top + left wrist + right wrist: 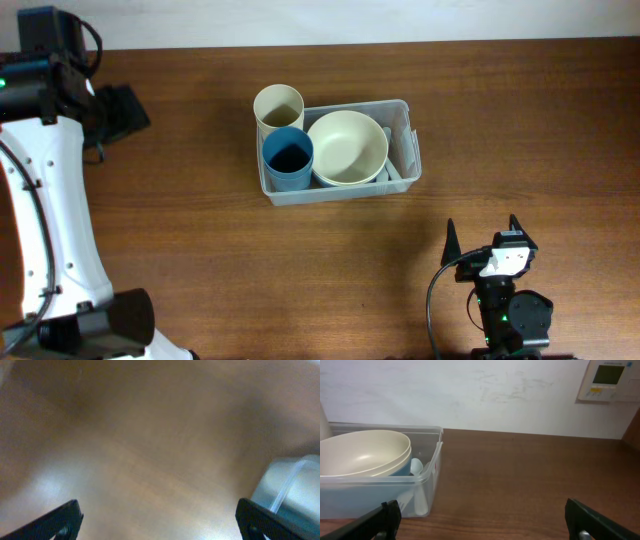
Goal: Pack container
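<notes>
Crowding container (405,152): bowl (347,147), blue cup (288,157) (cream cup (278,108)).

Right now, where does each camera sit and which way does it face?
Overhead: above the table, facing down on container, cream bowl, blue cup, cream cup; left arm, right gripper show.
Left wrist: high over blurred table, container corner at right; open left gripper at bottom edge.
Right wrist: low, facing the wall past container and bowl; right gripper open below.
Shared: all see the container.

Blurred brown worktop (150,435) beneath the left hand (160,522), spread wide.
Its black fingertips (62,521) sit at 7 and 5 o'clock; a corner of the clear container (295,485) shows at 4 o'clock, just above one fingertip.
</notes>
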`<state>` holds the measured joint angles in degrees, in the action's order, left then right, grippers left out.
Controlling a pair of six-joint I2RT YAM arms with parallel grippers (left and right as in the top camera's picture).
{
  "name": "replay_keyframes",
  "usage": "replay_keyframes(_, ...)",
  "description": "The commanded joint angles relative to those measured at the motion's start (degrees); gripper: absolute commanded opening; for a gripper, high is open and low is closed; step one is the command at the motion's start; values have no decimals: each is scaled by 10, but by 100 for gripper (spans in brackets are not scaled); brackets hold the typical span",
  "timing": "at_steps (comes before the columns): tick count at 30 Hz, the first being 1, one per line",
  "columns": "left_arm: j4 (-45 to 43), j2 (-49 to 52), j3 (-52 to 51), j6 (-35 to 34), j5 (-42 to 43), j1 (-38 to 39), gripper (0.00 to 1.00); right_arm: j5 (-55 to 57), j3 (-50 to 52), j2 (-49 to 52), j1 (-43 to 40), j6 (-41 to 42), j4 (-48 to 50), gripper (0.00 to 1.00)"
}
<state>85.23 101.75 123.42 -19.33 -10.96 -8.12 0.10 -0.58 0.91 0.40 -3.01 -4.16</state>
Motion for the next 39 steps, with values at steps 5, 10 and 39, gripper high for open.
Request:
replay_keyframes(5, -370, -189, -287, 108, 6, 128, 100, -3, 3, -5, -5, 5, -4, 99)
replay_keyframes(10, -673, -369, -613, 164, 7, 166, 100, -3, 3, -5, -5, 5, -4, 99)
replay_keyframes(39, -917, -969, -1108, 164, 32, 101, 100, -3, 3, -5, -5, 5, -4, 99)
